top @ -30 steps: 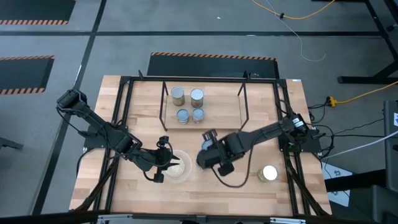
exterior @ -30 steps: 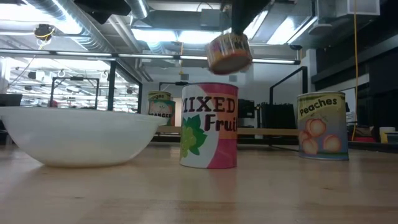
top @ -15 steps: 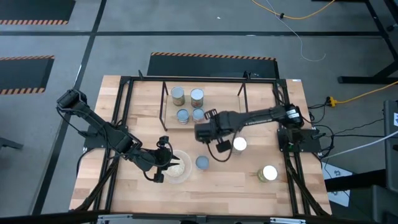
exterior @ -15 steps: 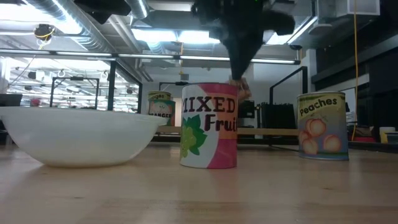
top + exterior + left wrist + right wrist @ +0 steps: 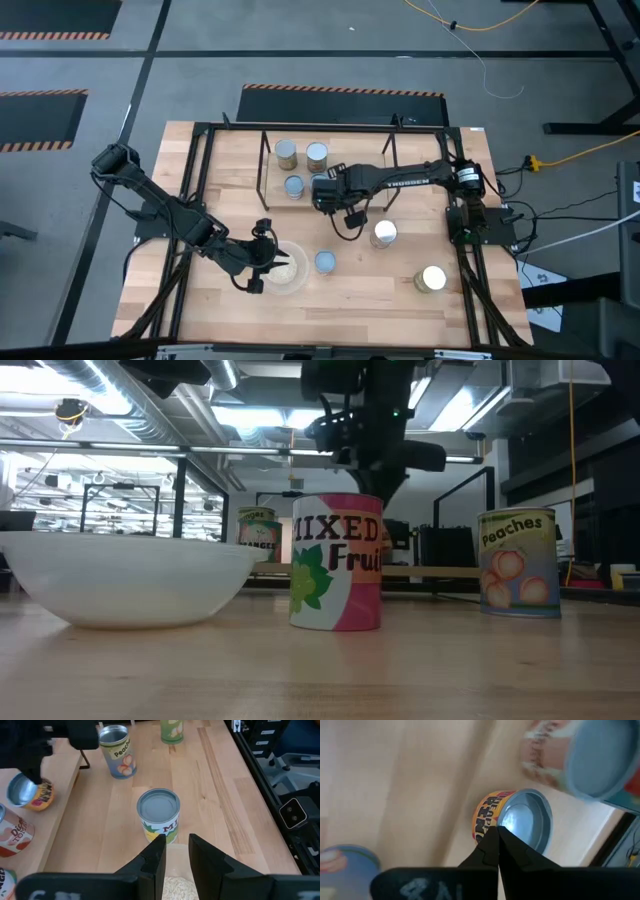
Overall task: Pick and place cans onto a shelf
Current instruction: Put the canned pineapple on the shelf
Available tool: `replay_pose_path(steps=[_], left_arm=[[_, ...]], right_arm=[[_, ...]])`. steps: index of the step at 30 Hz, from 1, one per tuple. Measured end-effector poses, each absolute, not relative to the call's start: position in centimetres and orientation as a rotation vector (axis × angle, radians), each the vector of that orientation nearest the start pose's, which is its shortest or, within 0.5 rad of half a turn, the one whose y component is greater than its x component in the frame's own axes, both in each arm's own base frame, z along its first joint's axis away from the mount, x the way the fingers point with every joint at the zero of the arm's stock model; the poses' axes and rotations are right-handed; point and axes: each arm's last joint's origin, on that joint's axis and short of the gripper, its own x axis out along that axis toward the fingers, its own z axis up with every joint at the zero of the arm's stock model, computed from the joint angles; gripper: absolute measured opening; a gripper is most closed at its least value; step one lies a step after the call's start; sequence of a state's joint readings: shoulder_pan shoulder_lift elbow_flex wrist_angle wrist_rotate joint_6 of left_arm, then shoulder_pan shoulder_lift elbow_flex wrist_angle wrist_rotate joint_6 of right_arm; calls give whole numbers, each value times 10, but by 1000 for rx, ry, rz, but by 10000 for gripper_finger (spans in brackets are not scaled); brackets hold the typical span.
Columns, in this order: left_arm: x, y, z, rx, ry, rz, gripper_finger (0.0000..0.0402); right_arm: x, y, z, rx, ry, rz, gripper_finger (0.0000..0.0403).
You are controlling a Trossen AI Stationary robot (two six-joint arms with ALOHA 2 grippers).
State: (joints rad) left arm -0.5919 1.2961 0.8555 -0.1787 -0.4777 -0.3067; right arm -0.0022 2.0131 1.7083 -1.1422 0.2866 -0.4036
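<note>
My right gripper is shut on a can with a yellow-orange label over the shelf, next to four cans standing there. On the table stand a mixed-fruit can, a peaches can and a third can. My left gripper hangs open over the clear bowl, with nothing between its fingers. My right gripper pinches the can's top rim between its two fingertips, which come steeply from above. The can hangs tilted below the fingers, its round top partly turned sideways. Whether its bottom touches the shelf's wood, I cannot tell.
A black frame runs around the table. The shelf's thin black rods stand on both sides of the held can. The bowl holds tan grains.
My right gripper has carried the can from above the table's near middle toward the far edge and down, to the shelf beside the standing cans. The can has stayed tilted in the shut fingers. The mixed-fruit can, earlier under the arm, now shows.
</note>
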Motion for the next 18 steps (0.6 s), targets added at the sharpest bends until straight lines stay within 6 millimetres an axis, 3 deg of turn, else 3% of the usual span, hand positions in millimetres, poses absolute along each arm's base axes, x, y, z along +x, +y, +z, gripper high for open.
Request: replay_pose_path(steps=[18], left_arm=[[233, -142, 253, -5, 558, -75, 76]], right_arm=[[396, -35, 231, -450, 1465, 114, 6]])
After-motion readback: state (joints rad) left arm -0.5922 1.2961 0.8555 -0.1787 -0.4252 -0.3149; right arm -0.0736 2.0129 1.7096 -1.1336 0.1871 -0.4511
